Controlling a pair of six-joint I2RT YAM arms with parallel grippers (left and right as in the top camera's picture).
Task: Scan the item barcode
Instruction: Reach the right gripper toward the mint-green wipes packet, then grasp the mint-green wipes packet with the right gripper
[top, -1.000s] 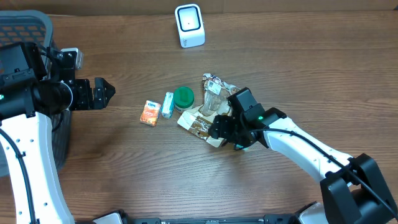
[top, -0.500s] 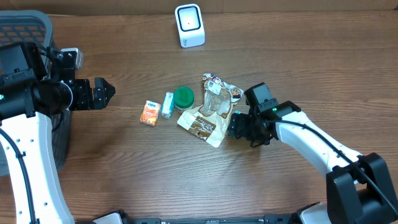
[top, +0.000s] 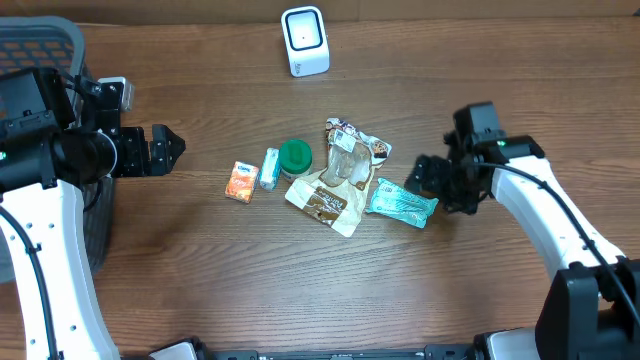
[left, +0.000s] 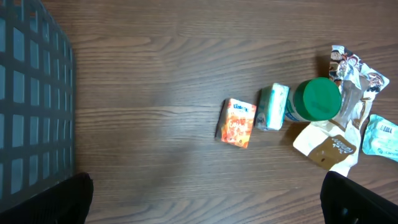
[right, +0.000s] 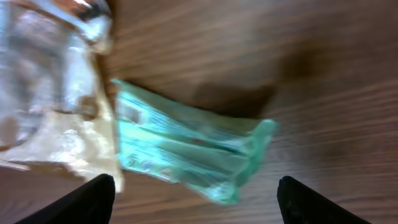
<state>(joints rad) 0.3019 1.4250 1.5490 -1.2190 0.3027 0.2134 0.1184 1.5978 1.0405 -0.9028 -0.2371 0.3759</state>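
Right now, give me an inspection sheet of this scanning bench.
surface: wooden table, no spills seen.
job's things: white scanner at the far edge; teal packet lying flat on the table.
clutter: brown bag, green-lidded jar, small teal box, orange box.
grippers: left gripper open, empty; right gripper open beside the teal packet, holding nothing.
cables: black lead along the left arm.
surroundings: grey basket at the left.

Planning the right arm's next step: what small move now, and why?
Probably ease the right gripper forward and down over the teal packet, then close. Its jaws stand open and empty, the packet lies flat on the table just ahead of them with its near end free, and nothing is held for the white scanner yet.
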